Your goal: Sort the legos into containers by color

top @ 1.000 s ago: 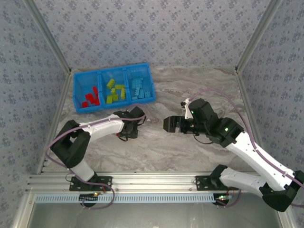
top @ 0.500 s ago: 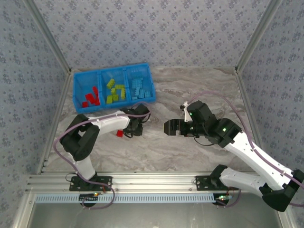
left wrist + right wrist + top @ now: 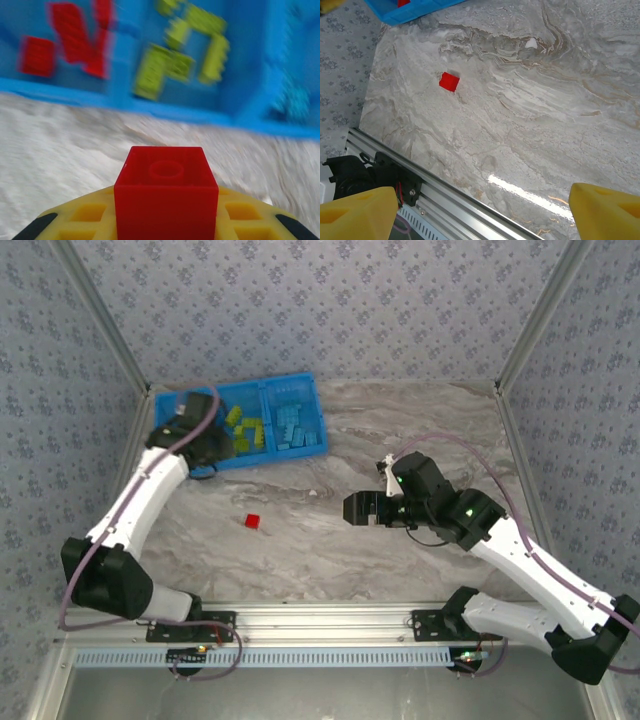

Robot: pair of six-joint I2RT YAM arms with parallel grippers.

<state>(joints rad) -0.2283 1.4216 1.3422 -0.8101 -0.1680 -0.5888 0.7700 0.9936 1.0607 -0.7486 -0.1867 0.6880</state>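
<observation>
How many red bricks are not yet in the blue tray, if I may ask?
2. One red brick lies loose on the table, toward the middle; another red brick is clamped in the left gripper at the tray. Others may hide beneath the left arm.

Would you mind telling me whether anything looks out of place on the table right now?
One loose red lego lies alone on the marble table, well outside the blue tray. The sorted red legos sit in the tray's left compartment, and the left gripper beside it holds a second red brick.
</observation>
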